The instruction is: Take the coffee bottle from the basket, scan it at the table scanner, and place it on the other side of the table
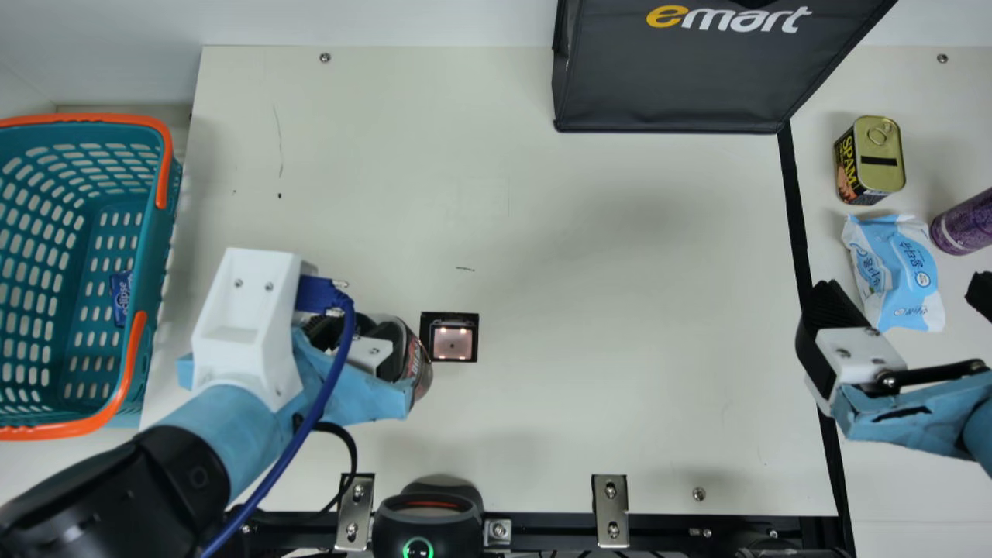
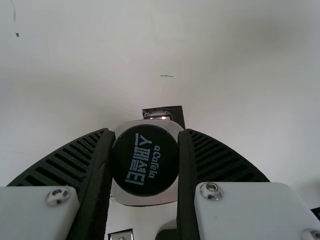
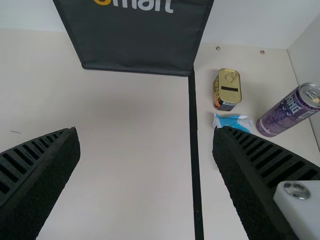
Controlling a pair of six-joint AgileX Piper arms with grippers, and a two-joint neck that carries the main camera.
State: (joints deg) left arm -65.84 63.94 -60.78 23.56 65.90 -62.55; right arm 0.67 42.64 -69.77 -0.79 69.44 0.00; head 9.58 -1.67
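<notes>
At far left, showing a teal plastic basket (image 1: 159, 248), pierced all over with rounded slots, carrying smooth orange handles (image 1: 136, 349) and holding a small blue packet (image 1: 120, 298). Next, showing the left gripper (image 1: 369, 353), wrapped partly in light blue material below a boxy white bracket (image 1: 232, 333), and pinching the coffee bottle (image 1: 418, 356) firmly between two black ribbed fingers (image 2: 85, 160). Placing the coffee bottle over the cream table (image 1: 589, 310), just to the left of the table scanner (image 1: 425, 341). Presenting in the left wrist view a round, matte black cap with a finely ridged edge and pale lettering, and around it a pale, rounded-square shoulder; showing in the main view a curved dark side with touches of red and grey. Continuing rightward, showing the table scanner as a flat square, framing a softly glowing pane in black. Along the near edge, seeing a rounded dark device (image 1: 426, 515) with a green ring. Towards the far side, showing a black fabric bag (image 1: 674, 77) with seamed edges, then a matte black strip (image 1: 792, 201). Farther right, holding the right gripper (image 1: 907, 298) wide open, gripping nothing. Beyond the strip, showing a gold-topped rectangular tin (image 1: 880, 155), a crinkled blue-and-white pouch (image 1: 895, 271) and a glossy purple can (image 1: 969, 223).
</notes>
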